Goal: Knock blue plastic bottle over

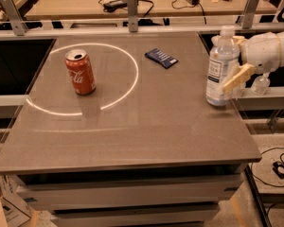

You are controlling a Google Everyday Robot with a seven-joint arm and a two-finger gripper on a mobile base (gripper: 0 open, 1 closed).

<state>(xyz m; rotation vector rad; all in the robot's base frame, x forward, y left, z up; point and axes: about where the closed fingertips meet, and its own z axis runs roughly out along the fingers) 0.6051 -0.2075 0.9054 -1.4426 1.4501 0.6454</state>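
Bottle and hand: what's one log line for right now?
bottle: tilting to the left, near table's right edge | hand: open, right of bottle, one finger against it | can: upright, left | knock: not yet done

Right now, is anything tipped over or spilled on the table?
No, nothing is tipped over or spilled. The blue plastic bottle is tilting to the left near the right edge of the table, with the gripper at its right side. The red can is upright.
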